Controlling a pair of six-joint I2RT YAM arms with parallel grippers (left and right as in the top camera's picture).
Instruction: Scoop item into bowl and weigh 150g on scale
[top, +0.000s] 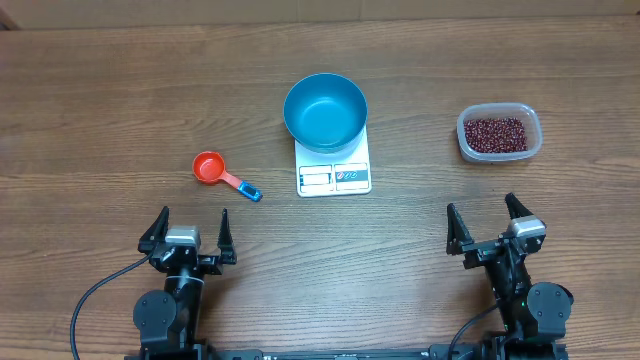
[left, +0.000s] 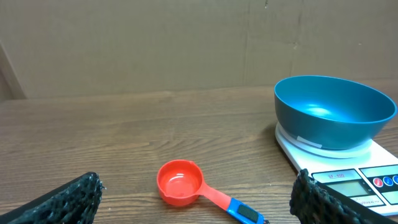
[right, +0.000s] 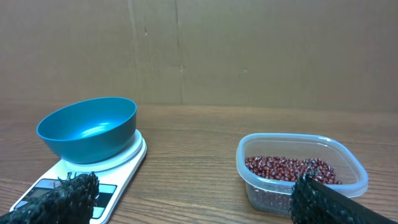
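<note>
White kitchen scale (top: 334, 178) at mid-table, display window and buttons along the edge facing the arms. On its platform, touching it, the round blue bowl (top: 325, 115), upright and empty. To the right of the scale and well apart from it, a clear plastic tub (top: 500, 158) holding the dark red beans (top: 495, 133), a deep layer over its bottom, all inside the tub. To the left of the scale, near but not touching, a small red-orange measuring cup (top: 209, 167), mouth up and empty, its blue-tipped handle angled toward the scale's near-left corner. In front of the scale and off to its left, the left gripper (top: 193, 215), jaws spread wide apart and empty, just short of the cup. In front of the scale and off to its right, the right gripper (top: 481, 204), likewise spread wide and empty, short of the tub. Under everything, a brown wood-grain table (top: 100, 100). No contact between either gripper and bowl, cup, tub or scale.
</note>
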